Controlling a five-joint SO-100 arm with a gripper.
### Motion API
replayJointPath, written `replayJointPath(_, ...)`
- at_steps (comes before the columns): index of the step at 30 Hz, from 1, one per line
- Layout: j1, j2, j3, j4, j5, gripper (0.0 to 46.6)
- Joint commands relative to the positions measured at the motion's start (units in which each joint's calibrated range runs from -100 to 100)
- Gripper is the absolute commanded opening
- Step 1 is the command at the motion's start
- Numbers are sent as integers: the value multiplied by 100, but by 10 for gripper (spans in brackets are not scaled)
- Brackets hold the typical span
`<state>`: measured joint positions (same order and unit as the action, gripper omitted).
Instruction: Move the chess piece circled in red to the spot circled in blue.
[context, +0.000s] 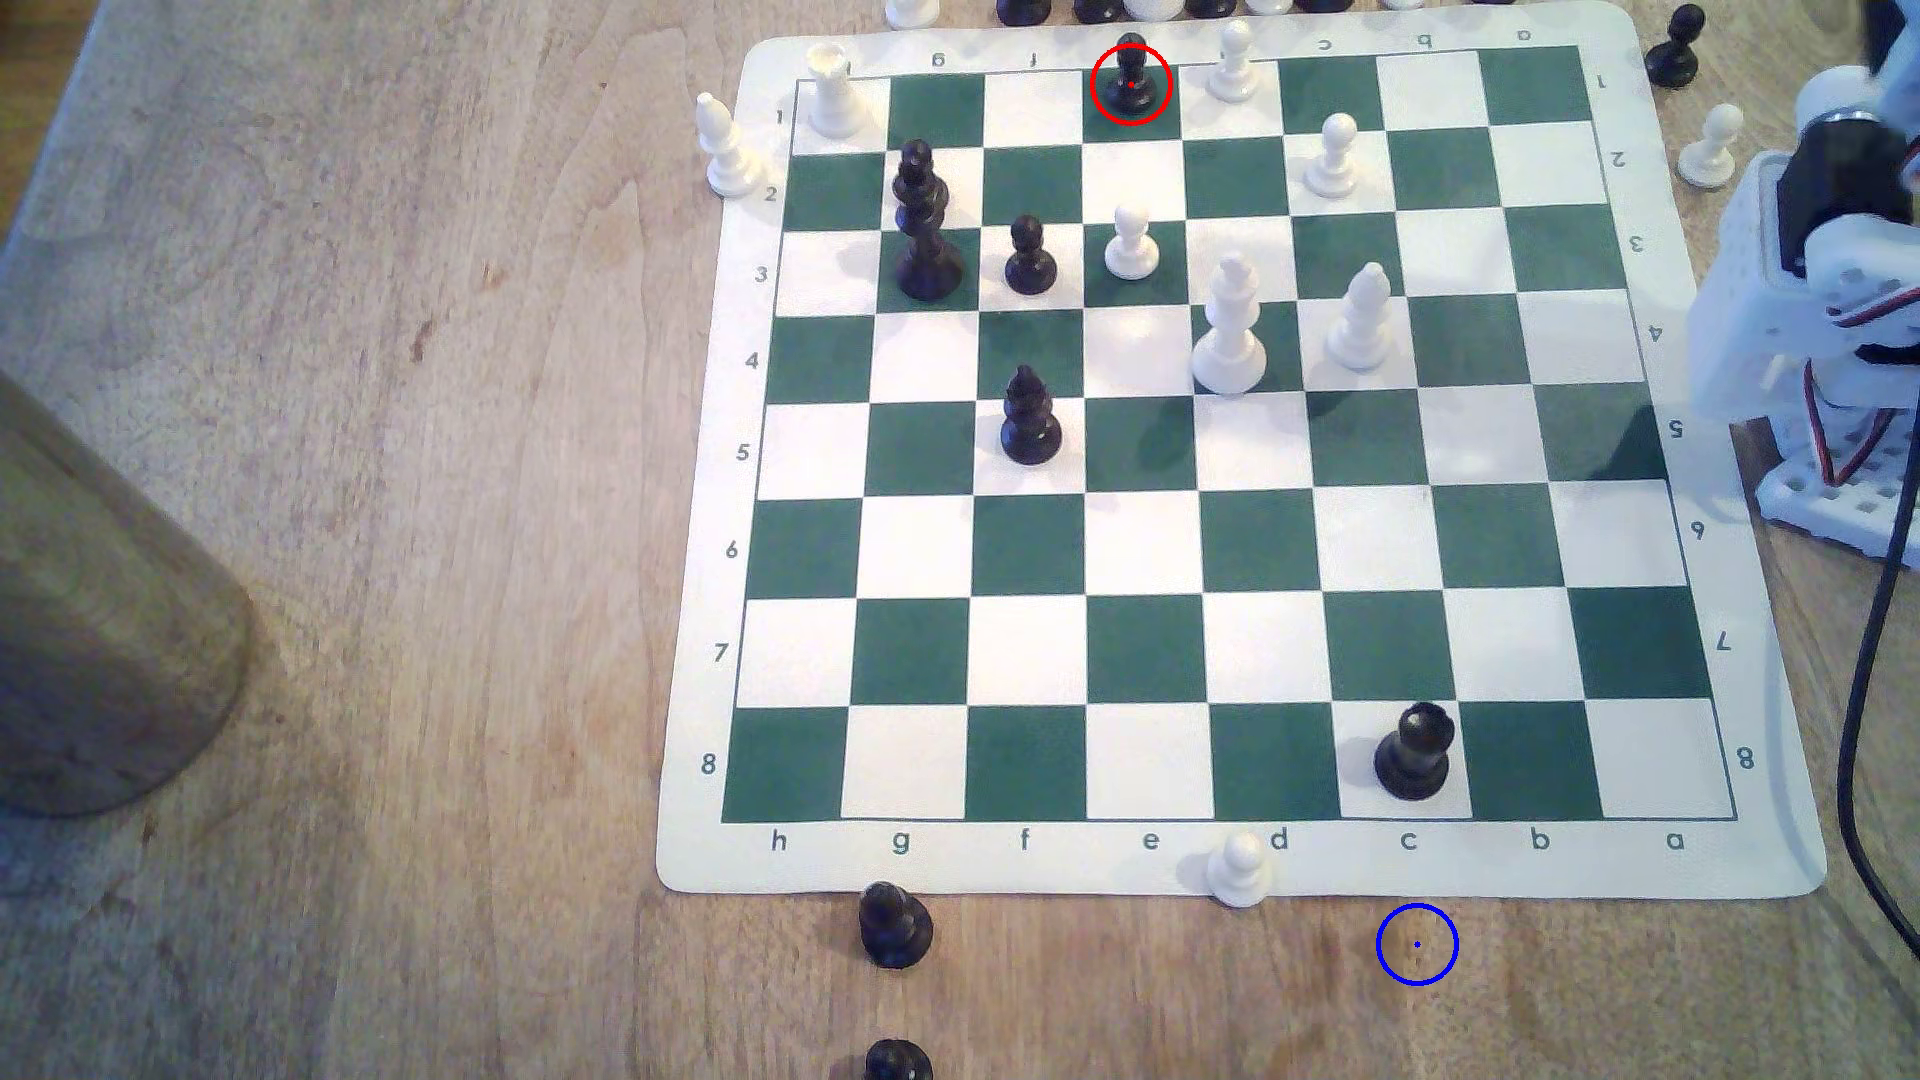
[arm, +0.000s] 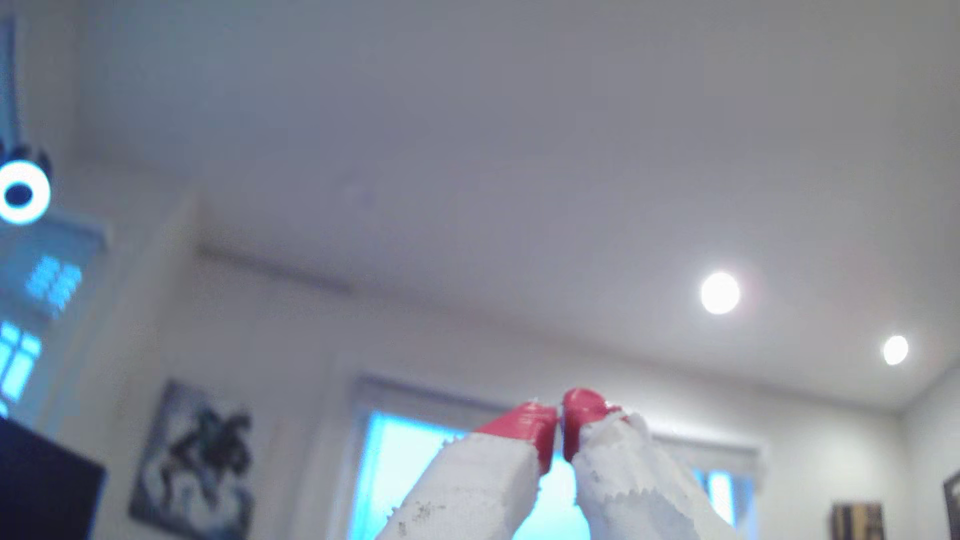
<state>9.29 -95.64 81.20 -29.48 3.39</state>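
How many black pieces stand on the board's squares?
5: circled black pawn at e1, tall piece at g3, second pawn at f3, bishop at f5, last piece at c8. None looks hidden.

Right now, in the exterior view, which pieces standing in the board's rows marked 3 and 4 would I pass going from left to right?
Tall black piece → black pawn → white pawn → tall white piece with a cross top → white bishop.
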Motion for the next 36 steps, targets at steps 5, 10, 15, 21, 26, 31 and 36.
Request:
replayJointPath(5,921,-11,-1647,4652,-29,2)
replayJointPath(10,1108,-11,-1583,5323,-29,2)
replayJointPath(15,1116,337,-1556,6380,-24,2)
replayJointPath(21,1288,1907,-1729,6437,-400,6)
replayJointPath(26,1593,3563,-2554,6544,-596,60)
replayJointPath(31,1672,4963,-3506,6830,-650,50)
replayJointPath(36,1554,5642,-3877,6888,-786,98)
